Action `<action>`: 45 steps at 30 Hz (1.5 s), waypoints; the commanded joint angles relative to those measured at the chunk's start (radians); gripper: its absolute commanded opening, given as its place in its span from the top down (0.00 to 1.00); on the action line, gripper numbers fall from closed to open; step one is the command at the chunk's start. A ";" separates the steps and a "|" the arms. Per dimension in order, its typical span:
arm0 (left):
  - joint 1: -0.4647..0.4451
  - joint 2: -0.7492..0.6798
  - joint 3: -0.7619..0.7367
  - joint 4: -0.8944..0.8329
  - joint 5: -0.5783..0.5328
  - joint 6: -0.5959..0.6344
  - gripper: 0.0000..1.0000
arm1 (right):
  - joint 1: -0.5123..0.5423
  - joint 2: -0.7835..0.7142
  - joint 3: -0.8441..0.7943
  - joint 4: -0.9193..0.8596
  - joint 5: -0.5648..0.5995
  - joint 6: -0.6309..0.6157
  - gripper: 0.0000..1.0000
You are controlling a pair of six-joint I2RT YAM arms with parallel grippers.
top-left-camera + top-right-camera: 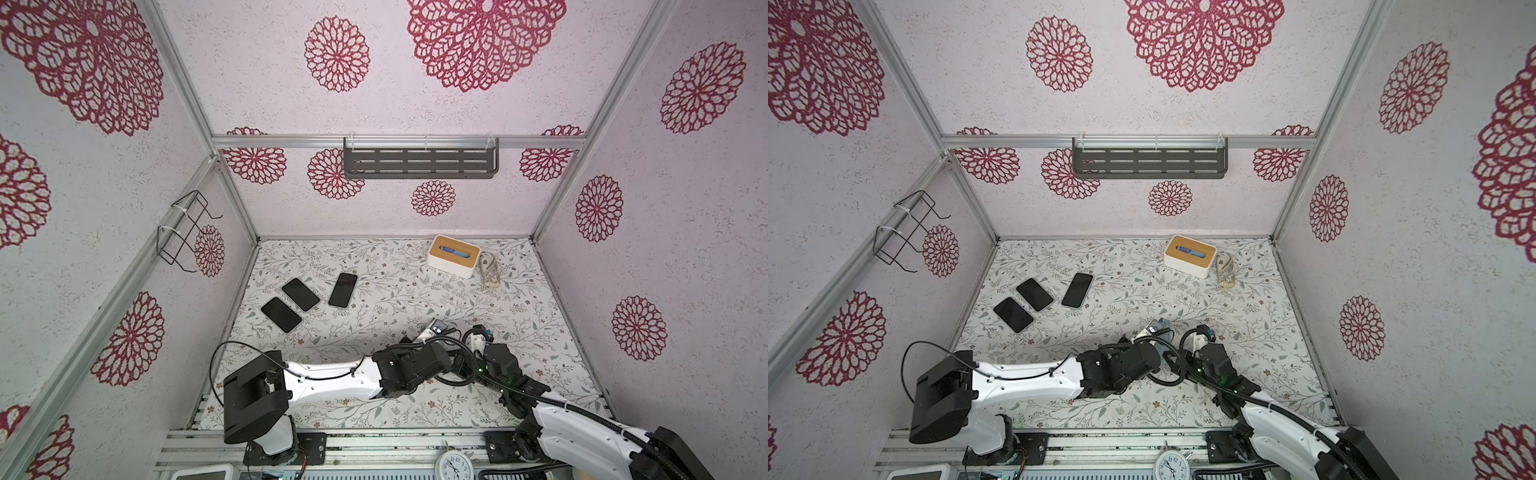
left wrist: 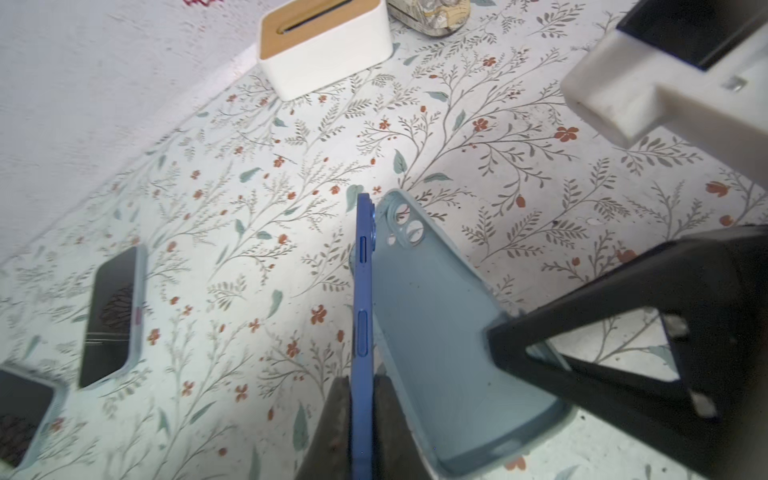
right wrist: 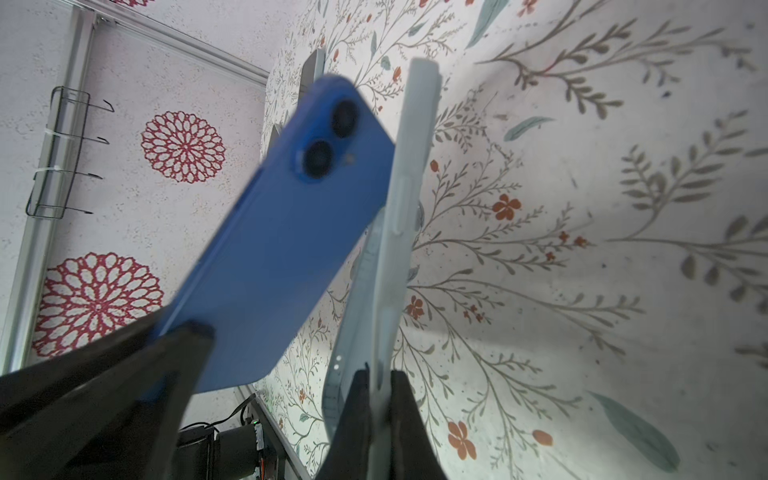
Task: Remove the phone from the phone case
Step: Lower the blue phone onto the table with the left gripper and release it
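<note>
Left tool was clenched on the lower end of the phone, gripping its two flat faces. The phone was seen edge-on, held in the air above the tabletop.

Right tool was clenched on the lower half of a long side rim of the phone case. The case hung just beside the phone with the camera ends apart and its cut-outs empty. The lower ends were hidden behind the tools, so contact there could not be told. Judged: phone out of the case, or all but.

Handling, judged:
- Phone: stiff and dense, with glossy, slippery faces and glass that would not survive a drop. A pinch near one end leaves it free to swing; a hold nearer the middle, or across the long edges, would be steadier.
- Case: light, soft, bendy and matte, so grippy. Best taken by a rim, as here.

Farther off, three cased phones lay screen-up on the left of the tabletop. A white box with a wooden lid stood at the back.
</note>
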 commanded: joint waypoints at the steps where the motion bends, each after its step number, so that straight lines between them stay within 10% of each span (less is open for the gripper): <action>1: -0.033 -0.054 0.012 -0.162 -0.167 -0.017 0.98 | -0.009 -0.014 -0.003 -0.006 0.036 -0.027 1.00; 28: -0.064 0.207 0.044 -0.550 -0.097 -0.187 0.95 | 0.123 0.265 0.114 0.161 0.022 0.014 1.00; 45: -0.078 0.119 -0.004 -0.527 -0.050 -0.379 0.19 | 0.124 0.397 0.123 0.187 0.033 -0.009 1.00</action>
